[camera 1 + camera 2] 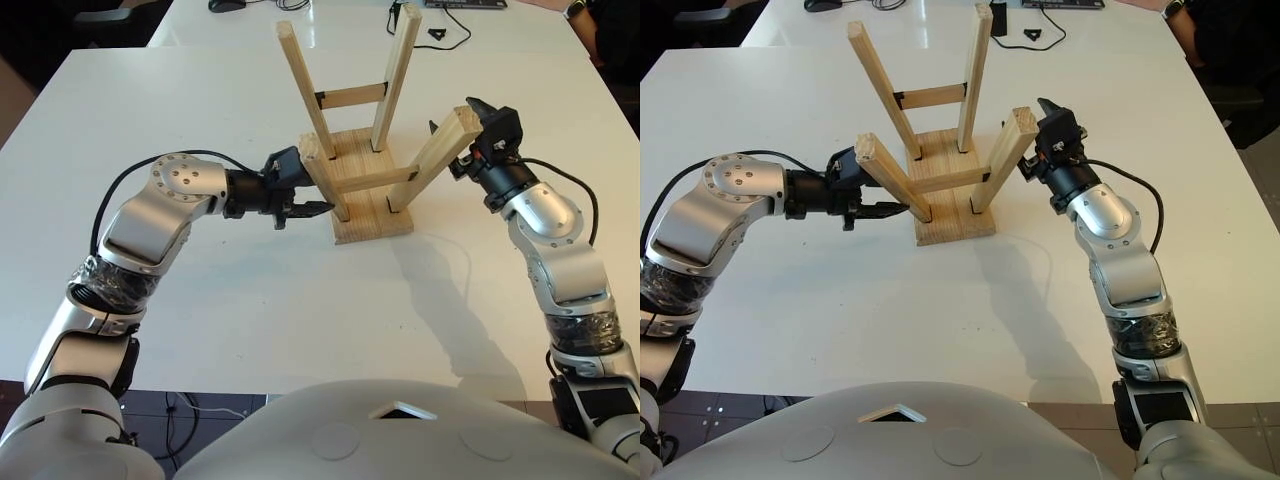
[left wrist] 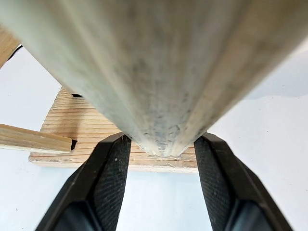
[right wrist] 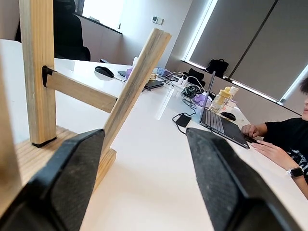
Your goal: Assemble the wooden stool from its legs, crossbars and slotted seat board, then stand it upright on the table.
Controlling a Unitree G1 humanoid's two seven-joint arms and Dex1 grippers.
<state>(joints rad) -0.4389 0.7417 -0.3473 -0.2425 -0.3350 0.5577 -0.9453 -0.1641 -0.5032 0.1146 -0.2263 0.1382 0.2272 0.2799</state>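
The stool lies upside down on the white table (image 1: 200, 330). Its slotted seat board (image 1: 372, 226) is flat on the table with the legs pointing up. Two far legs (image 1: 305, 85) are joined by a crossbar (image 1: 352, 97). A second crossbar (image 1: 380, 180) links the near-left leg (image 1: 325, 175) and the near-right leg (image 1: 435, 155), and both of these lean outward. My left gripper (image 1: 305, 210) is shut on the near-left leg low down, its fingers (image 2: 113, 178) pressing both sides. Beside the top end of the near-right leg, my right gripper (image 1: 487, 115) is open with nothing between its pads (image 3: 77, 173).
Behind stands a second white table with a mouse (image 1: 227, 5) and cables (image 1: 440, 30). A laptop (image 3: 219, 125) and a seated person's hands are at its far right. Bare tabletop lies in front of the stool and to its left.
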